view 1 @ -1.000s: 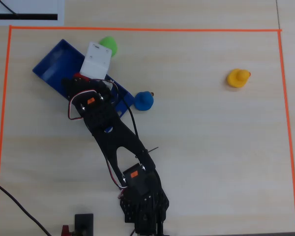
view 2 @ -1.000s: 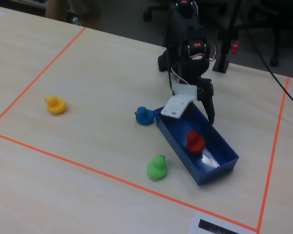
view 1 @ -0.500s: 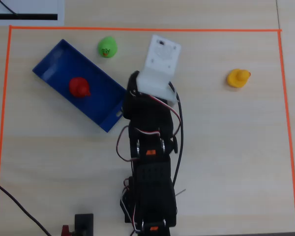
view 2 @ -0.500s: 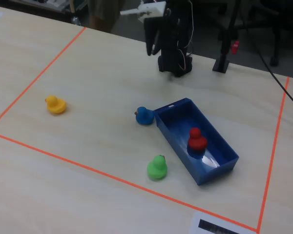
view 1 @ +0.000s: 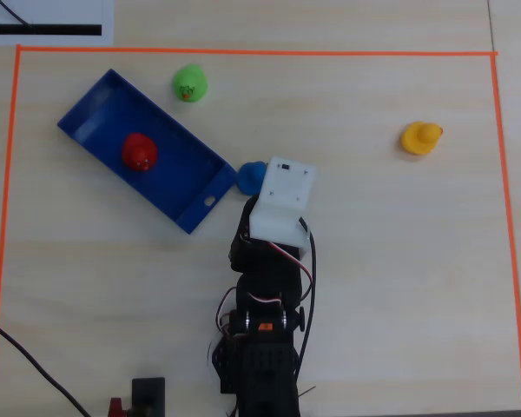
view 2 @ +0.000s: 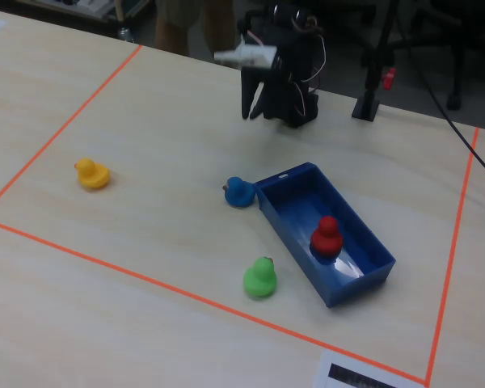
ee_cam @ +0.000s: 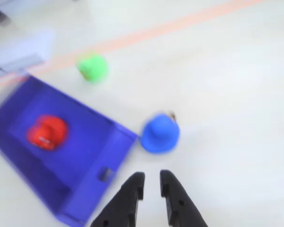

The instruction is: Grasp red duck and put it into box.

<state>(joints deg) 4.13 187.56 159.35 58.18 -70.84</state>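
The red duck point(view 1: 140, 151) sits inside the blue box point(view 1: 187, 178), near its middle; it also shows in the wrist view point(ee_cam: 47, 132) and the fixed view point(view 2: 326, 234). The box point(ee_cam: 75, 184) point(view 2: 287, 187) lies at an angle on the table. My gripper point(ee_cam: 151, 177) is empty, its jaws a narrow gap apart, above the table just off the box's short wall with the hole. In the fixed view my gripper point(view 2: 253, 113) hangs well above the table, pulled back toward the arm base. In the overhead view the white wrist mount point(view 1: 282, 195) hides the fingers.
A blue duck point(view 1: 250, 176) point(ee_cam: 160, 133) point(view 2: 238, 191) sits just beyond the box's short wall, ahead of the gripper. A green duck point(view 1: 189, 82) point(ee_cam: 92, 67) point(view 2: 260, 277) stands beside the box's long wall. A yellow duck point(view 1: 420, 136) point(view 2: 90, 173) stands far off. Orange tape point(view 1: 243, 52) borders the work area.
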